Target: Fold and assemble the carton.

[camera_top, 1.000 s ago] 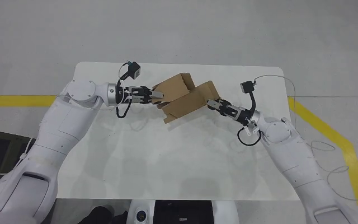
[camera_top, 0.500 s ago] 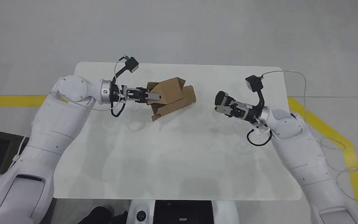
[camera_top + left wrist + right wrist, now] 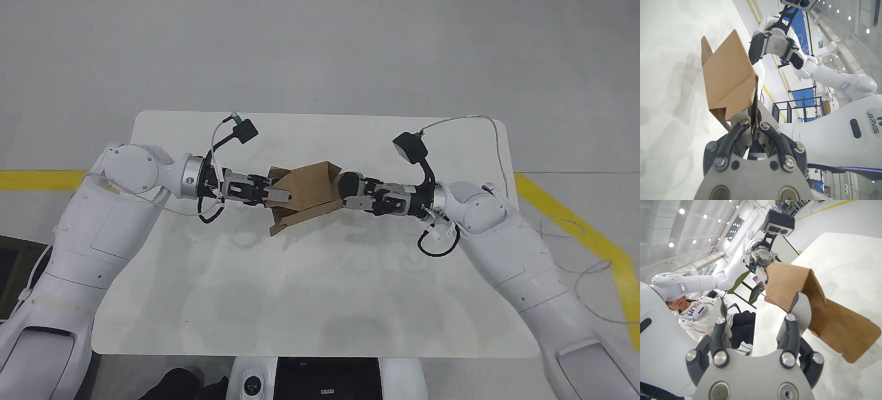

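Note:
A brown cardboard carton (image 3: 310,186), partly folded with loose flaps, is held high over the middle of the white table (image 3: 300,290). My left gripper (image 3: 272,190) is shut on a flap edge at the carton's left end; the left wrist view shows that edge of the carton (image 3: 728,75) pinched in the gripper (image 3: 755,121). My right gripper (image 3: 345,190) is open at the carton's right end. In the right wrist view, one of its fingers (image 3: 800,306) lies against the carton (image 3: 831,321) and the other stands off to the side. The right gripper (image 3: 776,51) also appears open beyond the carton.
The white table reaches well beyond the carton on every side, with its back edge (image 3: 320,114) not far behind. A yellow floor line (image 3: 40,180) runs past both table ends. A thin cable (image 3: 470,122) loops from the right wrist.
The right gripper let go of the carton, drew off to the right, and has now come back open against its right end. The left gripper kept hold and the carton looks more closed up.

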Available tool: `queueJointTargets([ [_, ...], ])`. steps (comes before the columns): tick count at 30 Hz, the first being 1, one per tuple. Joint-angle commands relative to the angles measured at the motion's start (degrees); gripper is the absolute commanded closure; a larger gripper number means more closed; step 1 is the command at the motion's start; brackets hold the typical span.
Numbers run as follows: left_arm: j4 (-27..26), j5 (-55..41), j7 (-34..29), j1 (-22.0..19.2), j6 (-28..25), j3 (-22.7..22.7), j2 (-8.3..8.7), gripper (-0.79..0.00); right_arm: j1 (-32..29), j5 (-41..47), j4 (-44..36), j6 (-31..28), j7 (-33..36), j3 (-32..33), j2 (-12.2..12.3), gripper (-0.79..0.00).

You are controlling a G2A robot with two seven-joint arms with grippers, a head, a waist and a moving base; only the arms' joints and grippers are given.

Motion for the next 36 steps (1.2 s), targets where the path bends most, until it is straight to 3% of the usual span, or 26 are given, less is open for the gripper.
queueJointTargets([
  [1, -0.35, -0.08, -0.1, 0.23, 0.1, -0.15, 0.18, 0.0, 0.83, 0.12, 0.54, -0.26, -0.26, -1.22, 0.02, -0.382],
  [13, -4.01, -1.56, -0.57, 1.27, 0.57, 0.29, 1.15, 0.0, 4.93, 0.63, 6.37, -1.46, -1.46, -6.92, 0.02, -0.357],
  [29, -4.88, -1.93, 0.43, 1.18, -0.42, 1.78, 2.17, 0.0, 7.44, 7.75, 7.06, -1.0, -1.0, -13.86, -1.25, -0.329],
  [36, -5.04, -3.37, 0.15, 1.02, -0.15, 2.52, 2.44, 0.0, 8.61, 11.22, 7.75, -0.74, -0.73, -16.37, -1.54, -0.246],
])
